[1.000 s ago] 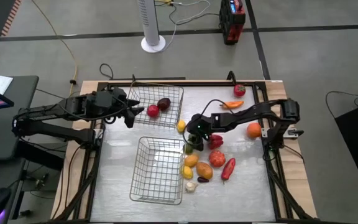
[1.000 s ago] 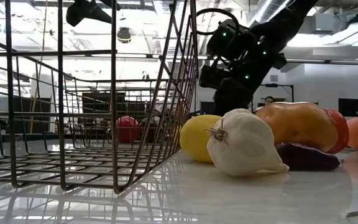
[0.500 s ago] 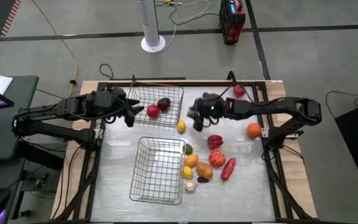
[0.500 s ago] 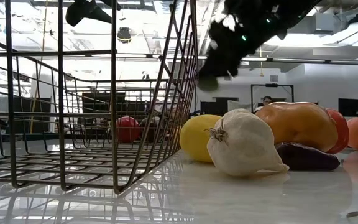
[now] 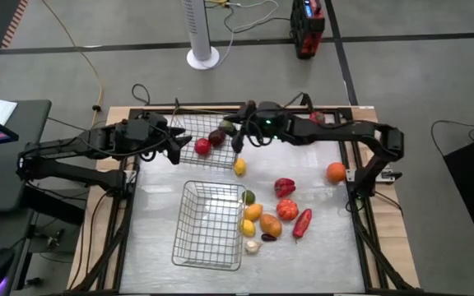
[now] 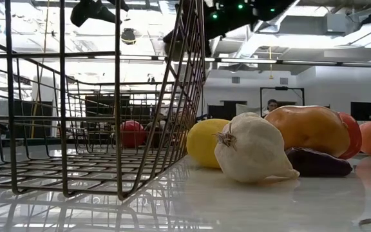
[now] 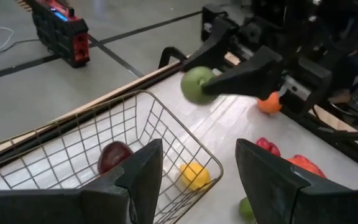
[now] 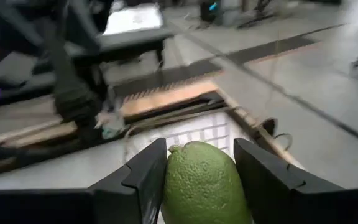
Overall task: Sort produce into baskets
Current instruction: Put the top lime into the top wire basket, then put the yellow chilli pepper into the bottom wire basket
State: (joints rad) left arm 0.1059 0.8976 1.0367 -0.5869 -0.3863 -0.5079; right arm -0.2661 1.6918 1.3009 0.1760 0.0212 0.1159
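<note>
My right gripper (image 5: 235,134) is shut on a green lime-like fruit (image 8: 197,183), which also shows in the left wrist view (image 7: 197,84), above the right rim of the far wire basket (image 5: 189,125). That basket holds a red apple (image 5: 202,146) and a dark plum (image 5: 216,137). My left gripper (image 5: 172,150) is open and empty at the far basket's left side, its fingers (image 7: 138,180) wide apart. The near basket (image 5: 192,247) stands on the table with no produce inside. A lemon (image 5: 239,167) lies between the baskets. My right gripper pinches the green fruit by its two opposite sides (image 8: 169,180) between its two fingers. The fingers (image 7: 241,71) come from the table's right side, slanting down. The fruit is lifted clear, over the far basket's right rim.
Loose produce lies right of the near basket: a red pepper (image 5: 285,187), tomato (image 5: 287,209), red chili (image 5: 302,222), orange (image 5: 336,172), a green piece (image 5: 249,197), orange and yellow pieces (image 5: 253,212) and garlic (image 6: 253,148). A raised frame edges the table (image 5: 360,205).
My right gripper has risen from the middle of the table, beside the red pepper, and swung toward the far left, carrying the green fruit clear of the table to the far basket's right rim. My left gripper has kept still.
</note>
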